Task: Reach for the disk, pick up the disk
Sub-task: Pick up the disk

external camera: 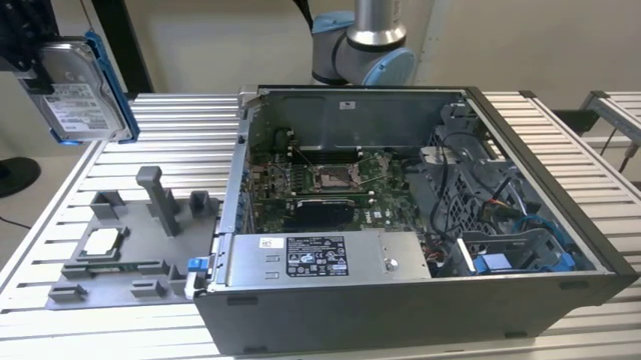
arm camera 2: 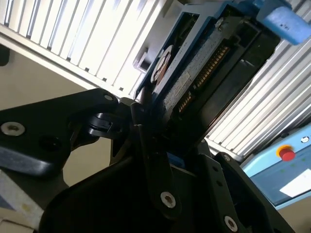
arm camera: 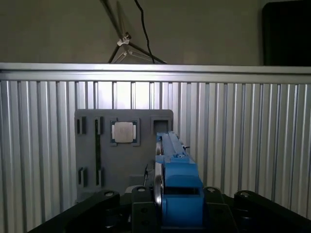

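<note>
The disk (external camera: 82, 88) hangs in the air at the exterior view's upper left, high above the slatted table. It is silver-grey with a white label and a blue frame along its edges, standing nearly upright. My gripper (external camera: 36, 69) is shut on it from the exterior view's left side. In the first wrist view the disk (arm camera: 170, 145) appears edge-on, its blue frame between my black fingers (arm camera: 141, 196). In the second wrist view the disk (arm camera 2: 194, 68) juts out from my gripper (arm camera 2: 148, 121), its connector edge showing.
An open computer case (external camera: 521, 135) fills the table's middle, with a long silver labelled box (external camera: 320, 259) along its near side. A grey fixture plate (external camera: 110, 285) below the disk carries a small square chip (external camera: 101, 243) and upright posts. The arm's base (external camera: 361, 45) stands behind the case.
</note>
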`<state>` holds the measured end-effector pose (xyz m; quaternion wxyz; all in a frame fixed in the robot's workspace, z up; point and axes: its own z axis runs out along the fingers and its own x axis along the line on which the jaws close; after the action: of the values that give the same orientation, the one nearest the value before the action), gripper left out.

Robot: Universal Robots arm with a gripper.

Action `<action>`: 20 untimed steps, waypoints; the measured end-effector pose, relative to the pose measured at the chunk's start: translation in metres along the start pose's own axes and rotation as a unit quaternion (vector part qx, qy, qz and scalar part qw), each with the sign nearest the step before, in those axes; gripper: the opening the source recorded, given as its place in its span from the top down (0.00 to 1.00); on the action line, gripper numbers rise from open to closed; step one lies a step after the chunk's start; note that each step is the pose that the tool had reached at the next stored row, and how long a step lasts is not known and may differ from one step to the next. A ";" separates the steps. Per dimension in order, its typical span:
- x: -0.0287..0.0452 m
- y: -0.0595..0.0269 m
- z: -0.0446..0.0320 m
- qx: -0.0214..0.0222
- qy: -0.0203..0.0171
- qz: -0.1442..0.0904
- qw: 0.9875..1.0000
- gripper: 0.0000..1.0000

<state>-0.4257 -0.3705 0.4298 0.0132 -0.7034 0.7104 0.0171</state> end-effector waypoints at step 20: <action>-0.0018 0.0002 -0.0416 0.000 0.000 -0.001 1.000 1.00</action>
<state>-0.4256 -0.3706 0.4714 0.0132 -0.7041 0.7097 0.0171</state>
